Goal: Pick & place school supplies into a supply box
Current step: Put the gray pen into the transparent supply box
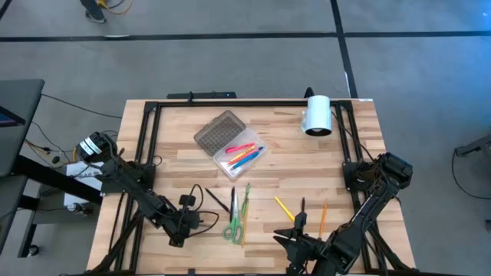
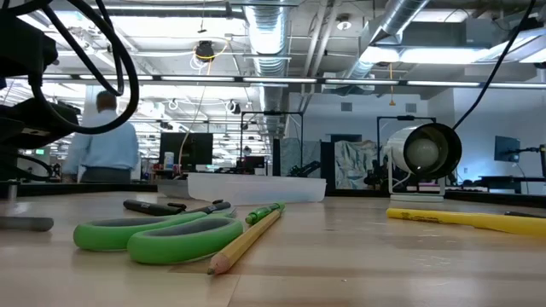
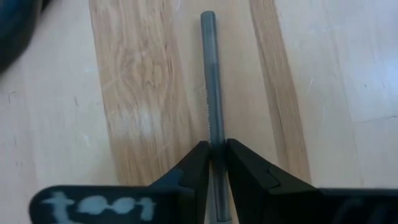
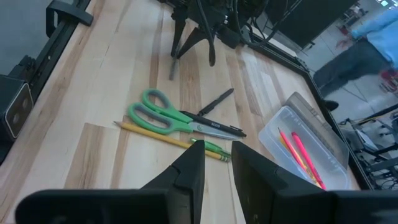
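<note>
The left gripper was down on the wooden table at its near left part, its fingers part open on both sides of a thin grey pen that lay flat along the boards. Nothing else lay around that pen in the left wrist view.

The right gripper hung over the near right edge of the table, its fingers a narrow gap apart with nothing between them.

The supply box sat open near the table's middle, its grey dotted lid folded back toward the far left side. Pink, orange and blue pens lay inside the clear tray.

Between the two arms, the green-handled scissors lay flat, with a yellow pencil alongside them that carried a green end. A black pen lay just left of the scissors, and another dark pen lay against the blades. Further right were a yellow pen, a black pen and an orange pencil, each apart from the others.

A white cylinder lay on its side at the far right corner, well away from the box. Beyond the table a person in a light blue shirt stood in the room.
</note>
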